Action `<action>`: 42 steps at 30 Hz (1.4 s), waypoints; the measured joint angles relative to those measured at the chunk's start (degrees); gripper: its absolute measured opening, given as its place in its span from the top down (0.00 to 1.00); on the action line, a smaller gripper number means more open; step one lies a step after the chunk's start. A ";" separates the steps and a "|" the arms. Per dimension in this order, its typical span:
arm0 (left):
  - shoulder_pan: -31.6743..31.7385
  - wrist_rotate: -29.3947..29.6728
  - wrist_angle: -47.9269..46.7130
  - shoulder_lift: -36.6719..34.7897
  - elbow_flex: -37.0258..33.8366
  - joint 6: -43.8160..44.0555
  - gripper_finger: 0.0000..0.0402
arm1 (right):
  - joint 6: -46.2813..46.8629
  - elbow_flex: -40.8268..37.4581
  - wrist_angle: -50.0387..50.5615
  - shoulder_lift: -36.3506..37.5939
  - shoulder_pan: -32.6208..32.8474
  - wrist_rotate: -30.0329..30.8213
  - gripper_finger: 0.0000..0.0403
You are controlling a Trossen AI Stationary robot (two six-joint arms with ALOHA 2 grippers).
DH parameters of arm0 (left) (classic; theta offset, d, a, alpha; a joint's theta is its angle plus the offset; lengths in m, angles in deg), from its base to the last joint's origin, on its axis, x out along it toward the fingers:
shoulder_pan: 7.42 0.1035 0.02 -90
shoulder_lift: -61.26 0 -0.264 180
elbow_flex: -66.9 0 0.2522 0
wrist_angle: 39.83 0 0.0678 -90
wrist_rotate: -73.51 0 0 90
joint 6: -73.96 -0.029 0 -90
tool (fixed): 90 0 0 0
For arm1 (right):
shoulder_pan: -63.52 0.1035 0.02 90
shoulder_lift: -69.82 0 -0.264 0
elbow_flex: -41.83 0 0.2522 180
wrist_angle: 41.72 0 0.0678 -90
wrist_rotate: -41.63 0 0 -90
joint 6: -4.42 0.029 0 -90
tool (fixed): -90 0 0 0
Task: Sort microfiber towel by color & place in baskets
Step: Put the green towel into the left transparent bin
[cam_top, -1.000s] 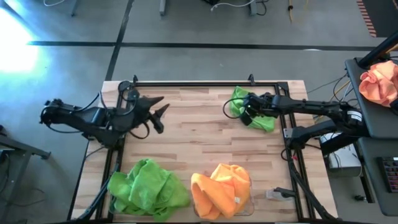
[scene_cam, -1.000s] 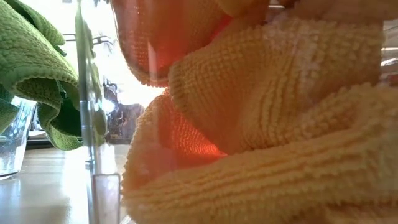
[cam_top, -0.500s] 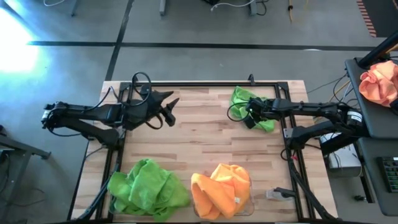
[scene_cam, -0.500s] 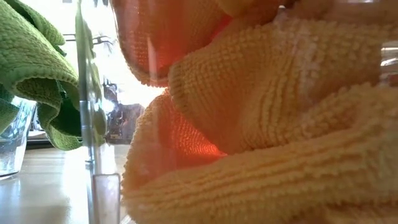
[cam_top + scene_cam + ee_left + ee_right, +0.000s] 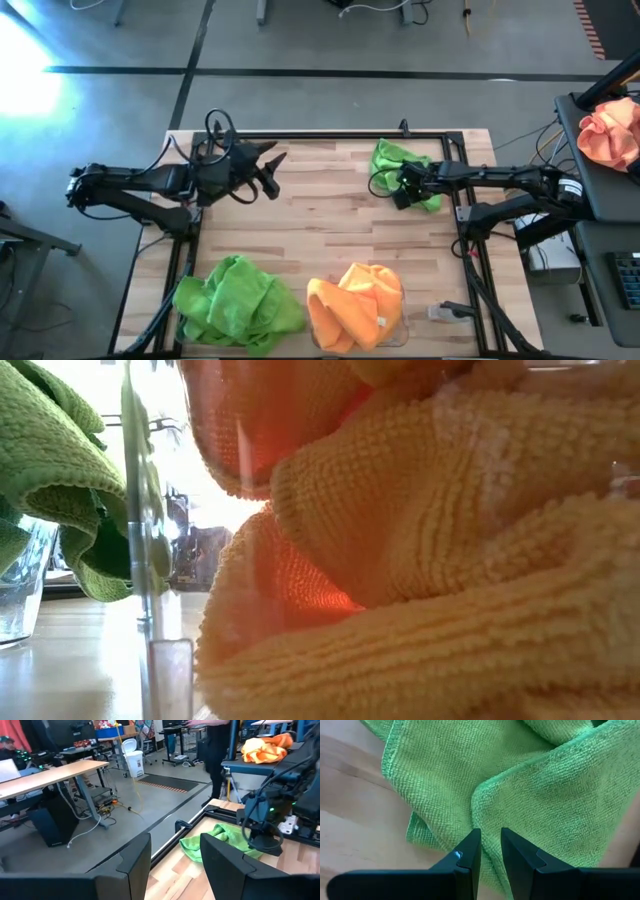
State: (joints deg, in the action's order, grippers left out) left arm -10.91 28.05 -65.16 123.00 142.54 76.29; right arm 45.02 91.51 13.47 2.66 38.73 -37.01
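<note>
A lime green microfiber towel [image 5: 404, 170] is lying crumpled at the far right of the wooden surface [image 5: 320, 220], with the right hand [image 5: 397, 190] hovering over it, fingers narrowly parted, pinching nothing. The left hand [image 5: 272, 172] is waiting spread at far left.

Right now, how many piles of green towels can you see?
2. One green pile fills the near-left basket beside the orange towels. One green towel lies at the far right, under the right tool. More may hide inside the pile.

Wood table [image 5: 320, 215]: green towel [image 5: 392, 160] far right; two baskets [image 5: 396, 300] near edge.
</note>
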 joint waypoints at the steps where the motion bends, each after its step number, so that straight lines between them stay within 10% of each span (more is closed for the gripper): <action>1: 0.00 -0.43 0.04 0.00 0.11 -0.15 0.61 | 0.00 -0.02 0.02 -0.07 0.00 -0.26 0.83; 26: -0.04 -2.13 -0.02 0.00 0.22 -0.16 0.61 | -3.50 0.52 -0.18 -13.82 0.00 -5.40 0.68; 42: -0.04 -2.20 -0.02 0.00 0.22 -0.13 0.61 | -3.60 0.48 -1.74 -13.44 0.04 -6.26 0.94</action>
State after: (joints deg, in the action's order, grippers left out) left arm -10.95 25.85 -65.18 123.00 142.77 76.16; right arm 41.42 91.99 11.73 -10.78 38.76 -43.27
